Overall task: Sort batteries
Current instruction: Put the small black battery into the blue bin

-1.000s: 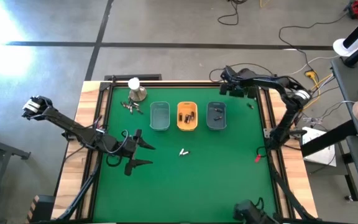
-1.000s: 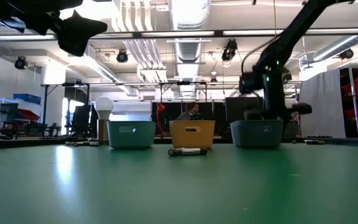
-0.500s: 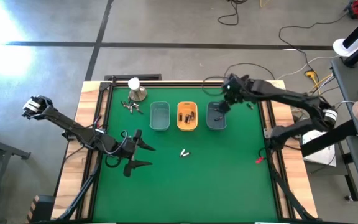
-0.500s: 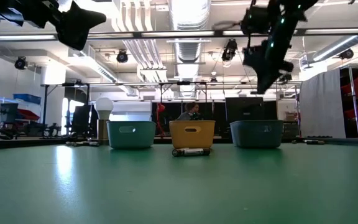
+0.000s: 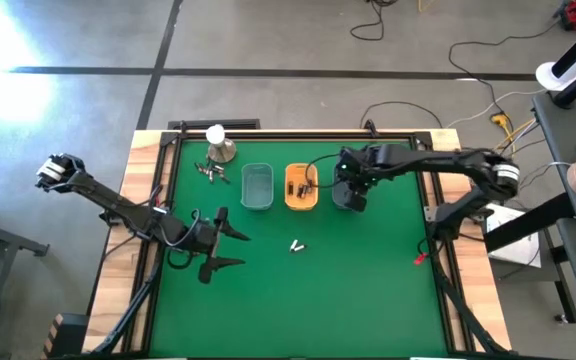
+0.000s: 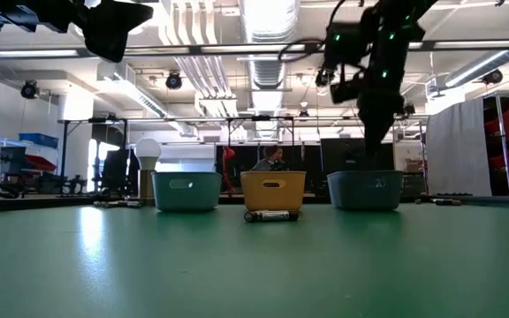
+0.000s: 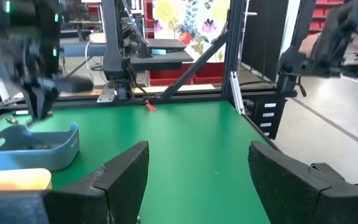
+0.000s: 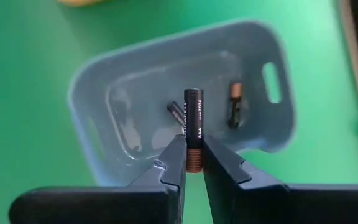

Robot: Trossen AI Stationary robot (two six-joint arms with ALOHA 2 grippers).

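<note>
Drop-off step. My right gripper (image 8: 193, 163) clamps a black, copper-banded AAA battery (image 8: 193, 127) above the blue-grey plastic tray (image 8: 92, 93). Next: release squarely inside. Left gripper (image 7: 197, 180) waits, fingers apart.

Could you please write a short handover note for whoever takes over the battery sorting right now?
Right gripper: shut on an AAA battery, above the blue-grey tray, which holds two batteries.
Left gripper: open, empty, waiting at the table's left.
Done: several batteries in the orange tray.
Left: the held battery's drop; loose batteries mid-table; a cluster by the metal dome. The teal tray looks empty.
</note>
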